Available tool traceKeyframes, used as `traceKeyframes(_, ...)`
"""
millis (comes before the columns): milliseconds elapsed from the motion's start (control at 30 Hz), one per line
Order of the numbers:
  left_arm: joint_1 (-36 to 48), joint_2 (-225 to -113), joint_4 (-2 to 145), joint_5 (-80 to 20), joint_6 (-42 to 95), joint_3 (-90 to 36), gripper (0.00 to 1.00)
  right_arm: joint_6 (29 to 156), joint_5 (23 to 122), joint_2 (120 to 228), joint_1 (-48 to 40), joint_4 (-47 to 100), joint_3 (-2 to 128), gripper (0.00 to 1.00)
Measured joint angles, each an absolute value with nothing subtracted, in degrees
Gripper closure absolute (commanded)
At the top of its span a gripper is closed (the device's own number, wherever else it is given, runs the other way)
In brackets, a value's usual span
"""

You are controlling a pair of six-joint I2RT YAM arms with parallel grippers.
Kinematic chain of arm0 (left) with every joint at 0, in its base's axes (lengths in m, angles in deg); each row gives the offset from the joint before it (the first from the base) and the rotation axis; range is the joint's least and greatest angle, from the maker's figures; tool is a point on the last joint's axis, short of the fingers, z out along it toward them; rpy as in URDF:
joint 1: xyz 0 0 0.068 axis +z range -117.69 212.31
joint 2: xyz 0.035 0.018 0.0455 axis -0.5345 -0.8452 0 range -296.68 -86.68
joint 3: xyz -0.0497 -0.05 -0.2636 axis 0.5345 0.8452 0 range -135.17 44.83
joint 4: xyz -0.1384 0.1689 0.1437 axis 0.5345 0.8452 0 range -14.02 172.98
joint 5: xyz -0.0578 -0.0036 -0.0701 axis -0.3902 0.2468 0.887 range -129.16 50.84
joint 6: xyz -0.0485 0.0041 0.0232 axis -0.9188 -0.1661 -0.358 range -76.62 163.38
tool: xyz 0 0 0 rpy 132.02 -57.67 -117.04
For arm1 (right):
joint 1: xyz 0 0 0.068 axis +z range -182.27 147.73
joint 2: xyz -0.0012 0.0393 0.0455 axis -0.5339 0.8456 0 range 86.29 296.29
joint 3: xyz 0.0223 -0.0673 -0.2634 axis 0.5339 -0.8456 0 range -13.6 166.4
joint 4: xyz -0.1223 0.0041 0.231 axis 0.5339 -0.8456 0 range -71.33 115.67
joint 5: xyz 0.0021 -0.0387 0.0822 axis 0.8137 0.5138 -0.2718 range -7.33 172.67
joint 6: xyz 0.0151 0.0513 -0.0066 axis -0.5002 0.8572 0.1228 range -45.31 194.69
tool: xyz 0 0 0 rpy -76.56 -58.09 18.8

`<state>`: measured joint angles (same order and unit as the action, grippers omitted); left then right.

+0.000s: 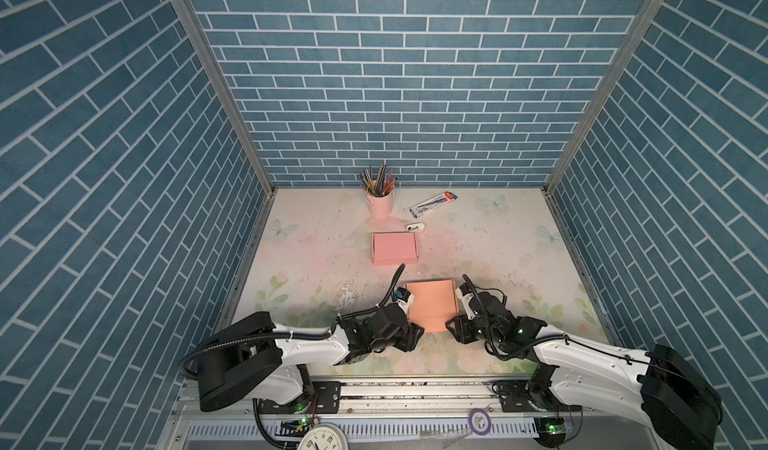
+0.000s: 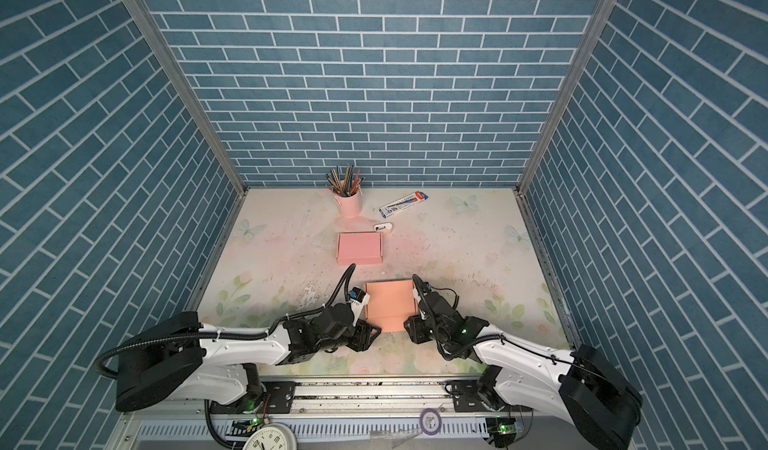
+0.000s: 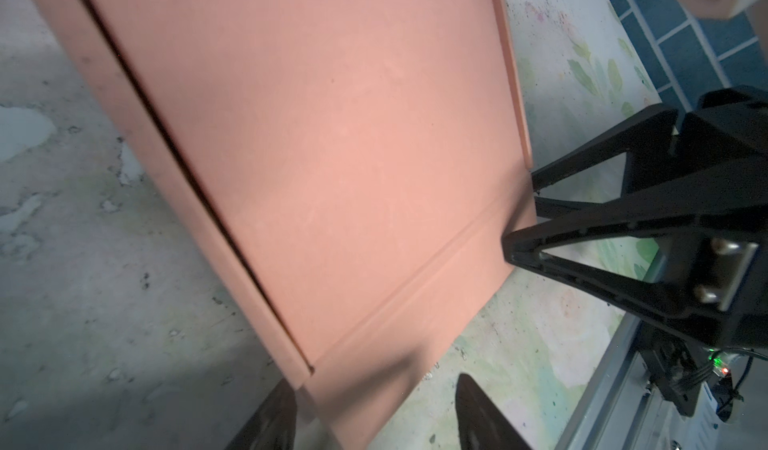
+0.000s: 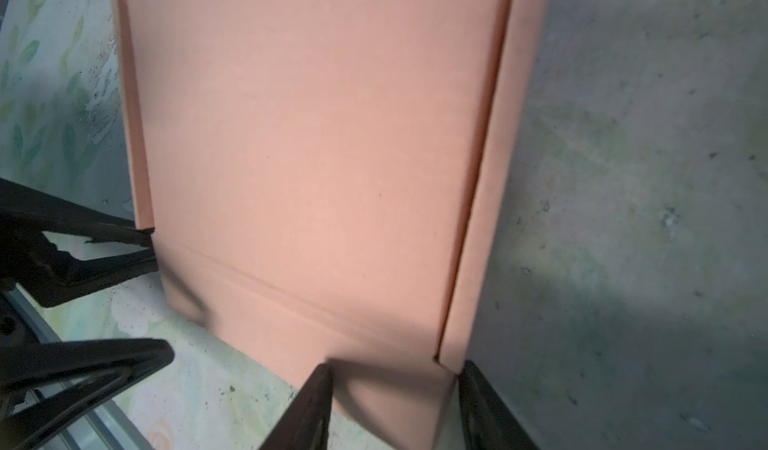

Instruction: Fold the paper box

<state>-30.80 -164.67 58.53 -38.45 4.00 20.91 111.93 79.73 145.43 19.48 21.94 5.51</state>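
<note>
The paper box [image 1: 432, 304] [image 2: 390, 304] is salmon cardboard and lies near the front middle of the table, lid down, with its front flap pointing toward the arms. My left gripper [image 1: 411, 336] [image 3: 374, 414] is at its near left corner. Its jaws are open, with the flap's corner [image 3: 357, 389] lying loose between them and table showing beside one finger. My right gripper [image 1: 454, 326] [image 4: 399, 406] is at the near right corner, closed across it. One finger [image 4: 316, 402] presses the flap and the other finger [image 4: 478, 398] presses the side wall.
A folded pink box [image 1: 394, 249] lies farther back. Behind it stand a pink cup of pencils [image 1: 380, 202], a blue-and-white pencil carton [image 1: 433, 203] and a small white item [image 1: 415, 227]. Blue brick walls enclose three sides of the table. A clock [image 1: 322, 437] sits below the front rail.
</note>
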Motion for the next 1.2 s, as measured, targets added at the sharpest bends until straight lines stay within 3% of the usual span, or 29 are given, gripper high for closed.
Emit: traceKeyframes(1200,-30.8,-164.0,58.2,-38.2,3.9,20.9,0.38,111.9,81.0,146.9,19.5,24.0,5.5,0.52)
